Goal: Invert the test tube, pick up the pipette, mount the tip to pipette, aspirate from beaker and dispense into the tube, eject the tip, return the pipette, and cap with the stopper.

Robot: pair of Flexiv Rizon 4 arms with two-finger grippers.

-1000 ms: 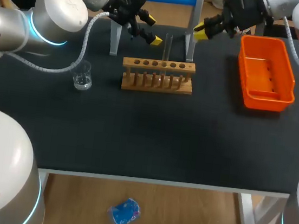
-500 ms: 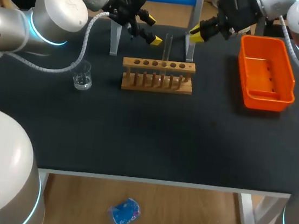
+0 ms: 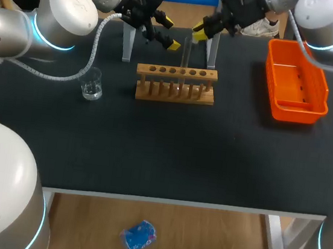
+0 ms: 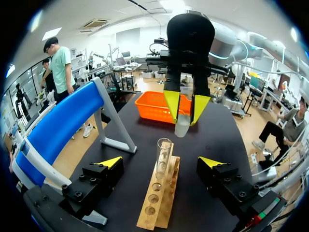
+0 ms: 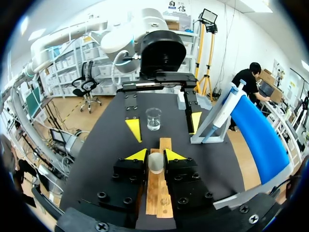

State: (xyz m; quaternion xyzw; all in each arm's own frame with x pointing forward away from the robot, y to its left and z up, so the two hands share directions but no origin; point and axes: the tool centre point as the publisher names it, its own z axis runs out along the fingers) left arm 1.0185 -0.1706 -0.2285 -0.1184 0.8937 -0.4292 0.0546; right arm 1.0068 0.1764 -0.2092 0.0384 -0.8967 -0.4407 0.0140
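Observation:
A clear test tube (image 3: 186, 53) stands upright in the wooden rack (image 3: 176, 83). In the left wrist view the test tube (image 4: 162, 153) rises between the wide-apart fingers of my left gripper (image 4: 161, 162), which is open and touches nothing. My left gripper (image 3: 170, 32) hangs just left of the tube. My right gripper (image 3: 202, 30) hovers behind and slightly right of the tube top, shut on a whitish stopper (image 5: 155, 163) between its yellow tips. From the left wrist, the stopper (image 4: 181, 126) hangs just above and beyond the tube mouth.
A glass beaker (image 3: 91, 84) stands left of the rack. An orange tray (image 3: 296, 80) lies at the right. The blue stand (image 4: 63, 121) on its grey legs (image 3: 128, 42) stands behind the rack.
My right arm has carried the stopper leftward from near the orange tray to just behind the test tube. The left arm has kept still.

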